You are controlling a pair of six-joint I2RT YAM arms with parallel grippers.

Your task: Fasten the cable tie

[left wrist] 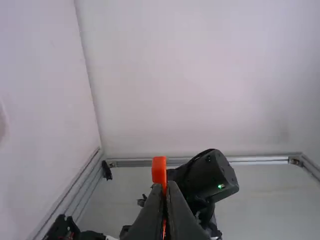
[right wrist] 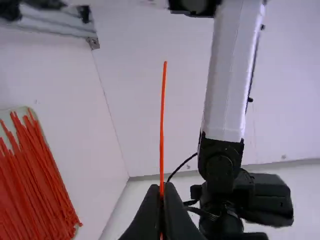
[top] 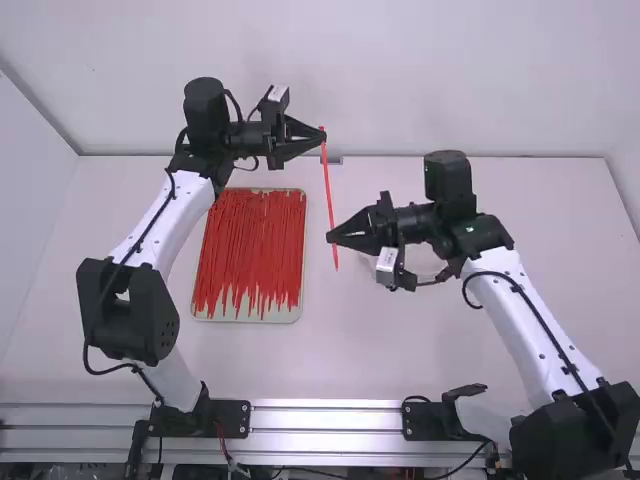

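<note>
Left arm arched high over the far side of the bench point(top: 420, 340), its pincer point(top: 316, 138) pointing right and clamped on one end of a red cable tie point(top: 328, 200). Right arm bent across the middle, its pincer point(top: 334, 236) pointing left and pinched on the tie near its other end. Tie held off the bench, taut and straight, just right of the tray point(top: 248, 317) of spare ties point(top: 250, 250). Left wrist view shows the tie's blocky head point(left wrist: 159, 171) above closed fingers point(left wrist: 151, 212). Right wrist view shows the thin strap point(right wrist: 162, 125).
</note>
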